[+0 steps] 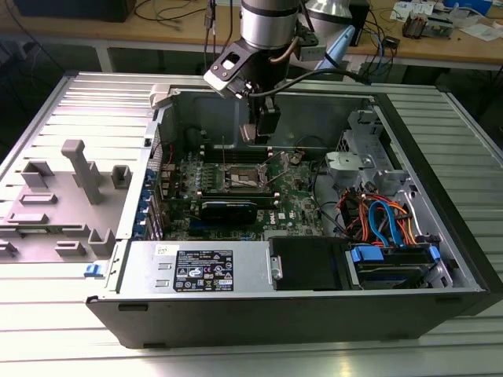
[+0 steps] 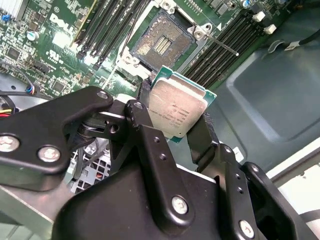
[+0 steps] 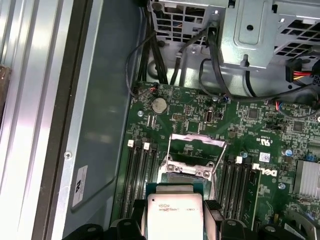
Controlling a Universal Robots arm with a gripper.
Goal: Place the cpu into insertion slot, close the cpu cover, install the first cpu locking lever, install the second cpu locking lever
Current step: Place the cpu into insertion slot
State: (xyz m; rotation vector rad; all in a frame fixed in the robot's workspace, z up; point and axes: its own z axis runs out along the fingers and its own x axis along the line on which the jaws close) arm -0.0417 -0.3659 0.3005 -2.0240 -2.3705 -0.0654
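Fingers (image 2: 145, 125) clamped on cpu (image 2: 177, 107), its lower edge hidden behind them; cpu held clear of open insertion slot (image 2: 162, 45), cpu cover (image 3: 196, 139) raised, memory slots (image 2: 225, 47) flanking.

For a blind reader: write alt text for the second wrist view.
A black gripper holds a square silver-topped chip by its edges, not yet seated. The open, empty socket lies beyond it on the green circuit board, between rows of black slots.
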